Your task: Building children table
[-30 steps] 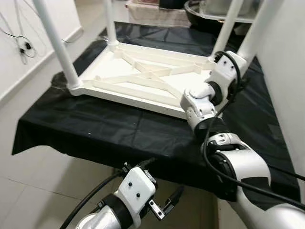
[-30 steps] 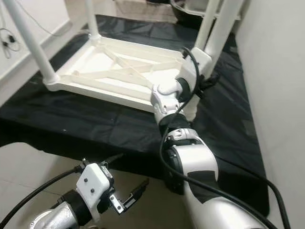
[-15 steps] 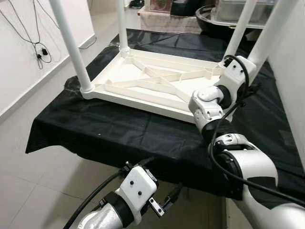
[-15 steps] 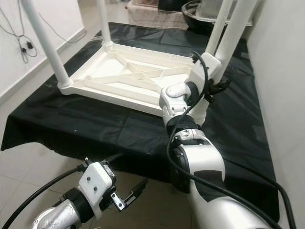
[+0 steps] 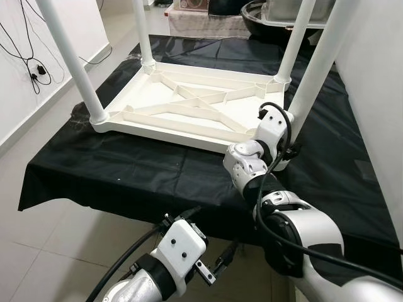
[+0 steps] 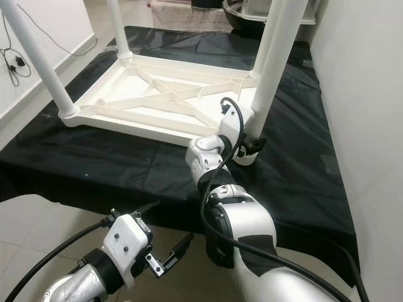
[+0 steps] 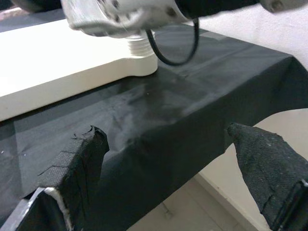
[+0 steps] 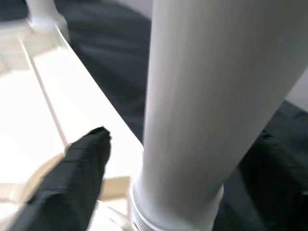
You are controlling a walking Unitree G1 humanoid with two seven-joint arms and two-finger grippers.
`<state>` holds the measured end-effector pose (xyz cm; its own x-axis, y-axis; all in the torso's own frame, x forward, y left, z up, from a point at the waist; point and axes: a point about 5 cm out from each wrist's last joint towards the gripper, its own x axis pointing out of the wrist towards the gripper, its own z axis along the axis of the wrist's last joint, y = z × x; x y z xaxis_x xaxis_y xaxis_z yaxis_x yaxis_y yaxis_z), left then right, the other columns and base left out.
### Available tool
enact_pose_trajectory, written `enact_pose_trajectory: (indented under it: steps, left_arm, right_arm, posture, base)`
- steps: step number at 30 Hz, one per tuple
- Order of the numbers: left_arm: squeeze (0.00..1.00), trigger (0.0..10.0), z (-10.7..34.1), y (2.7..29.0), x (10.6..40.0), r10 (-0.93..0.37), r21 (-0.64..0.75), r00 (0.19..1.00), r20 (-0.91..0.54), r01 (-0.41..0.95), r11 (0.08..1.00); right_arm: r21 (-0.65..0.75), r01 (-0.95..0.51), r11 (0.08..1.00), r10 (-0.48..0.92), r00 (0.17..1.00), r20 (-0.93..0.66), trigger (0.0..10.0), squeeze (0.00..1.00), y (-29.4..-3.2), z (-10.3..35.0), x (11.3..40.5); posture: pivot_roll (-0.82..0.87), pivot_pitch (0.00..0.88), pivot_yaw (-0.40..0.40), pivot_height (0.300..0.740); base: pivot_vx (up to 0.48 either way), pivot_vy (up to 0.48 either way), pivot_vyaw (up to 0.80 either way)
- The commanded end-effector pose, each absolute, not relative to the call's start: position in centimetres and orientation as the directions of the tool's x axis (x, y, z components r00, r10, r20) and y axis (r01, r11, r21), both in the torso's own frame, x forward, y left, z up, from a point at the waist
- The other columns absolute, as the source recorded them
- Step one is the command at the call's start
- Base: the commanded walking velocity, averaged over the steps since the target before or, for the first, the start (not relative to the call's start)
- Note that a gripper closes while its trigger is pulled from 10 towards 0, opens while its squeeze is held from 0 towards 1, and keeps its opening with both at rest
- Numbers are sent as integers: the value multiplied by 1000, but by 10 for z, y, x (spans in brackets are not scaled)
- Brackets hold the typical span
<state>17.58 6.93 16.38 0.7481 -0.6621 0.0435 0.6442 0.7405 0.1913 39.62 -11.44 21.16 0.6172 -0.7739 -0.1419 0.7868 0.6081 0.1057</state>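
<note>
Right hand [image 8: 168, 183] straddles table leg [image 8: 211, 96], fingers apart; black cloth [image 5: 157, 170] beneath.

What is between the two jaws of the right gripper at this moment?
The near-right table leg stands between the jaws of the right gripper, just above its threaded base at the tabletop corner. The right wrist view shows this.

The upturned table [image 5: 189, 107] lies centre frame on the cloth-covered surface [image 5: 145, 170]; the right gripper [image 8: 178, 159] straddles its lower-right leg [image 5: 313, 75]; the left gripper [image 5: 217, 267] hangs at bottom centre, before the surface's edge.
</note>
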Motion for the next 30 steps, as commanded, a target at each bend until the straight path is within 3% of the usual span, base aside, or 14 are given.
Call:
enact_pose_trajectory:
  steps: [1,4,5,12,26,30]
  left_arm:
    - [0,10000,161,68,174,-666,189,745,33,650,736]
    - [0,10000,160,68,174,-664,190,747,34,647,738]
    - [0,10000,161,68,174,-663,189,748,35,647,739]
    - [0,10000,161,68,176,-658,187,752,41,641,744]
    - [0,10000,162,71,180,-646,189,762,55,627,756]
    - [0,10000,162,72,180,-642,192,765,56,623,759]
  right_arm:
    - [119,776,619,-765,631,-132,10000,1000,-111,214,397]
    - [132,731,670,-721,682,-121,10000,1000,-102,217,398]
    - [131,711,690,-703,703,-110,10000,0,-99,219,399]
    - [100,553,827,-553,833,-35,10000,0,-87,219,399]
    - [9,402,916,-400,914,-72,10000,0,-97,189,373]
    - [-18,268,963,-268,959,-94,10000,0,-99,181,354]
  posture:
    - [103,141,-10,734]
    - [100,141,-9,734]
    - [100,141,-9,734]
    - [67,144,-9,734]
    - [52,138,-8,734]
    - [42,143,-11,734]
  base:
    - [0,0,0]
    - [0,0,0]
    - [0,0,0]
    - [0,0,0]
    - [0,0,0]
    - [0,0,0]
